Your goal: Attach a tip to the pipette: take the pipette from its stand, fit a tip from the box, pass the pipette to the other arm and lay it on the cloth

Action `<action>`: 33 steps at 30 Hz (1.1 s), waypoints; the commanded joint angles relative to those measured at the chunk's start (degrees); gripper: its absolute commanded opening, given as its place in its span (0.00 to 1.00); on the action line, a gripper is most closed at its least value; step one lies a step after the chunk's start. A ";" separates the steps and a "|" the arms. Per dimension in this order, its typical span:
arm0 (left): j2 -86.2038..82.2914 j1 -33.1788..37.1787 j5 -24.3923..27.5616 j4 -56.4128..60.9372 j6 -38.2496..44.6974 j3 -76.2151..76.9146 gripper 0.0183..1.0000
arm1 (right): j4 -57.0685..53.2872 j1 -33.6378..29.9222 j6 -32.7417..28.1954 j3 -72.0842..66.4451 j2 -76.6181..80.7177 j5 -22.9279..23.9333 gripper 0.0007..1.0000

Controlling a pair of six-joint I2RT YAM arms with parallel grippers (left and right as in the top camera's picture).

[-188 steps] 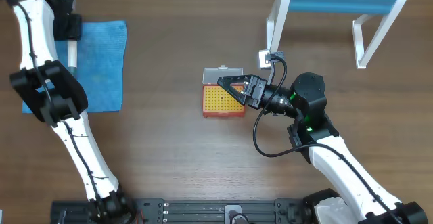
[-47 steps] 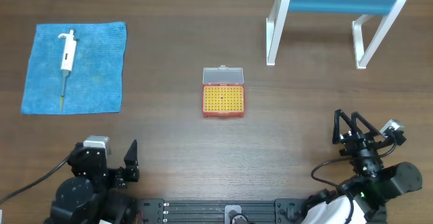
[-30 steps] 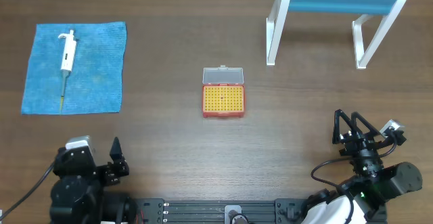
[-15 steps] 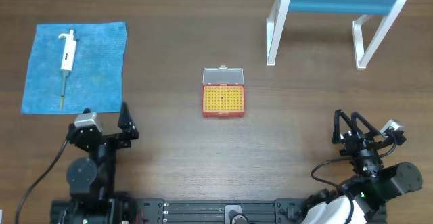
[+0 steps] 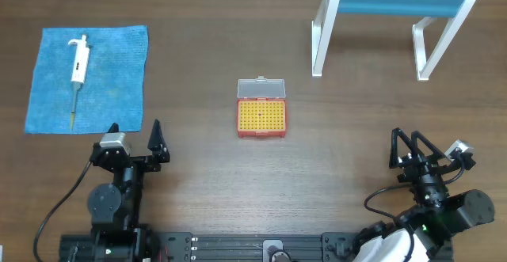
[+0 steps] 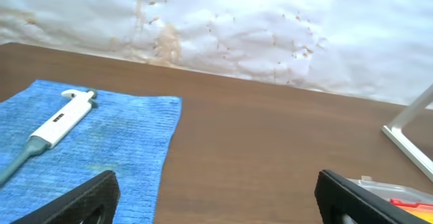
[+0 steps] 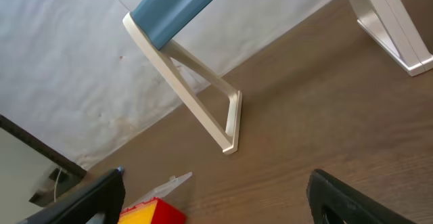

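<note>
- The pipette (image 5: pixel 78 66) lies flat on the blue cloth (image 5: pixel 115 80) at the far left of the bench (image 5: pixel 198 40). Its white head points toward the far edge, and its slim shaft ends in a yellowish tip toward the near edge.
- The left gripper (image 5: pixel 135 134) hovers well above the table on the left side, just off the cloth's near edge — its fingers are spread wide and hold nothing. Its wrist view shows the pipette on the cloth and a corner of the tip box.
- The tip box (image 5: pixel 261 117) stands mid-bench, well apart from the cloth. It is orange with rows of yellow tips, and its clear lid is folded back on the far side.
- The stand (image 5: pixel 396 1) — white legs under a blue crossbar — occupies the far right corner.
- The right gripper (image 5: pixel 405 142) hovers well above the table at the near right, fingers spread and empty.
</note>
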 commanded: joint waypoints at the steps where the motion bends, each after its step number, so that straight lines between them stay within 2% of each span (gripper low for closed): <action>1: -0.70 0.28 1.79 0.50 1.14 -0.55 0.94 | 0.09 -0.24 -0.61 0.07 -0.24 -0.11 0.87; 25: -0.70 0.28 1.79 0.48 1.14 -0.55 0.94 | 0.09 -0.22 -0.61 0.07 -0.55 -0.11 0.87; 27: -0.70 0.28 1.79 0.48 1.14 -0.55 0.94 | -0.57 1.05 -4.70 0.00 -2.43 3.61 0.87; 29: -0.70 0.28 1.79 0.48 1.14 -0.55 0.94 | -2.78 4.68 -6.60 -0.07 -4.55 4.92 0.87; 31: -0.70 0.28 1.79 0.48 1.14 -0.55 0.94 | -6.25 12.46 -7.19 -0.11 -7.91 13.60 0.87; 33: -0.70 0.28 1.79 0.48 1.14 -0.55 0.94 | -11.21 25.18 -9.68 -0.11 -13.68 28.35 0.87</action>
